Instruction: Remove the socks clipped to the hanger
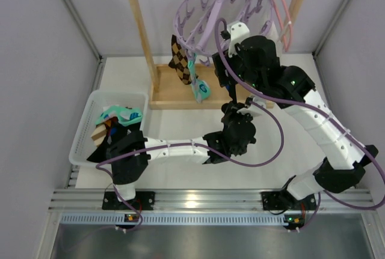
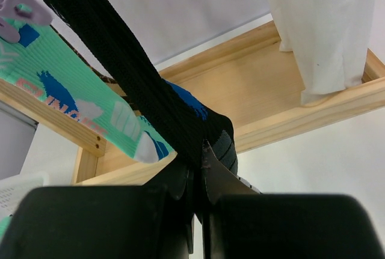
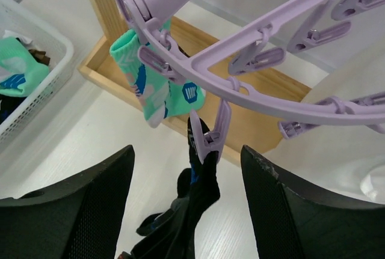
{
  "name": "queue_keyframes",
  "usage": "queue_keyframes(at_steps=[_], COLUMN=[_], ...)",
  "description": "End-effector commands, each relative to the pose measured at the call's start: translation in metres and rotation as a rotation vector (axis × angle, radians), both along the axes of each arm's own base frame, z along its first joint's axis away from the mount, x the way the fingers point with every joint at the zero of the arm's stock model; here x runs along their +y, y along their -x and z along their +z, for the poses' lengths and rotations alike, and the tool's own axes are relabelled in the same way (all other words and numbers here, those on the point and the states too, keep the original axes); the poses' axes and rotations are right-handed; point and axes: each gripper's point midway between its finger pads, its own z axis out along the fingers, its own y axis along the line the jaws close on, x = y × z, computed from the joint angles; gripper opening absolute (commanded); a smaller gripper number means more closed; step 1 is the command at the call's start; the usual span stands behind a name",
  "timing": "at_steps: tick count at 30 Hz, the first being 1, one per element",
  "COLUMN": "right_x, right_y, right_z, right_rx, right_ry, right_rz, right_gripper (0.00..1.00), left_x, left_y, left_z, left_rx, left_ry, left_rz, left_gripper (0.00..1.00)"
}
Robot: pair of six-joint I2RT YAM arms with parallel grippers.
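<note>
While black sock (image 2: 129, 73) hangs from lilac hanger (image 3: 252, 48) peg (image 3: 212, 142), left jaws clamp its lower end; right jaws gape wide, empty, just under hanger ring.

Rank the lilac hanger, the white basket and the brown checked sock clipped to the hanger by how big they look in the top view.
1. The lilac hanger and the white basket look about alike. The hanger hangs higher, likely nearer the camera, so I won't rank them.
2. The brown checked sock is clearly smallest.
</note>
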Motion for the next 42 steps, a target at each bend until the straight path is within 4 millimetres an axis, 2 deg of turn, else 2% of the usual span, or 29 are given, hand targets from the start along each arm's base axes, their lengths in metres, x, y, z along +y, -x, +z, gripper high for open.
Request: queue_keyframes(at_steps=[1, 4, 13, 16, 20, 23, 25, 26, 27, 28, 29, 30, 31, 32, 33, 34, 36, 37, 38, 39, 41, 42], right_x=[0.007, 0.003, 0.021, 0.021, 0.018, 0.014, 0.01, 0.007, 0.004, 0.001, -0.003, -0.006, -0.007, -0.011, -0.014, -0.014, -0.018, -0.018, -0.02, -0.024, -0.026, -0.032], right_y=[-0.017, -0.029, -0.048, -0.051, -0.054, -0.055, -0.055, -0.056, -0.057, -0.055, -0.056, -0.053, -0.052, -0.052, -0.048, -0.047, -0.039, -0.034, -0.031, -0.021, -0.011, 0.0], right_z=[-0.005, -0.011, -0.018, -0.013, -0.006, -0.002, -0.001, -0.001, 0.0, 0.0, 0.001, 0.003, -0.003, -0.005, 0.0, -0.009, -0.013, -0.013, -0.015, -0.018, -0.017, -0.022], right_rx=[0.009, 0.003, -0.011, -0.04, -0.064, -0.074, -0.076, -0.075, -0.079, -0.081, -0.083, -0.091, -0.066, -0.063, -0.077, -0.059, -0.057, -0.051, -0.05, -0.05, -0.056, -0.055], right_ry=[-0.007, 0.017, -0.005, -0.034, -0.067, -0.078, -0.083, -0.085, -0.088, -0.09, -0.093, -0.1, -0.123, -0.126, -0.141, -0.143, -0.159, -0.177, -0.188, -0.196, -0.242, -0.253], right_rz=[0.031, 0.027, 0.084, 0.079, 0.059, 0.041, 0.026, 0.017, 0.009, 0.006, 0.0, 0.0, -0.013, -0.021, -0.021, -0.019, -0.013, -0.003, 0.001, 0.009, 0.02, 0.025], right_gripper=[0.68, 0.65, 0.59, 0.47, 0.16, 0.08, 0.08, 0.09, 0.1, 0.11, 0.23, 0.38, 0.49, 0.51, 0.55, 0.62, 0.67, 0.74, 0.76, 0.79, 0.85, 0.87], left_x=[-0.006, -0.006, -0.008, -0.007, -0.008, -0.006, 0.003, 0.009, 0.021, 0.031, 0.044, 0.061, 0.076, 0.086, 0.104, 0.117, 0.145, 0.159, 0.176, 0.192, 0.219, 0.229], left_y=[0.008, 0.009, 0.009, 0.009, 0.008, 0.009, 0.006, 0.006, 0.004, 0.003, 0.003, 0.002, 0.004, 0.005, 0.006, 0.009, 0.009, 0.01, 0.003, 0.003, 0.0, -0.001], left_z=[-0.006, -0.005, -0.004, -0.005, -0.011, -0.012, -0.018, -0.015, -0.026, -0.027, -0.019, -0.03, -0.015, -0.012, -0.019, 0.0, 0.0, 0.012, 0.023, 0.023, 0.048, 0.054], left_rx=[0.011, 0.012, 0.013, 0.014, 0.017, 0.018, 0.025, 0.026, 0.037, 0.039, 0.036, 0.05, 0.045, 0.053, 0.075, 0.075, 0.115, 0.123, 0.122, 0.14, 0.123, 0.128], left_ry=[-0.007, 0.001, 0.01, 0.004, -0.009, -0.006, -0.01, 0.021, 0.008, 0.021, 0.075, 0.049, 0.09, 0.141, 0.08, 0.185, 0.15, 0.202, 0.224, 0.177, 0.223, 0.223], left_rz=[-0.032, -0.037, -0.049, -0.046, -0.048, -0.041, -0.021, -0.015, 0.002, 0.02, 0.038, 0.06, 0.073, 0.085, 0.105, 0.108, 0.134, 0.139, 0.186, 0.212, 0.269, 0.283], left_gripper=[0.0, 0.0, 0.0, 0.0, 0.0, 0.0, 0.0, 0.0, 0.0, 0.0, 0.0, 0.0, 0.0, 0.0, 0.0, 0.0, 0.0, 0.0, 0.0, 0.0, 0.0, 0.0])
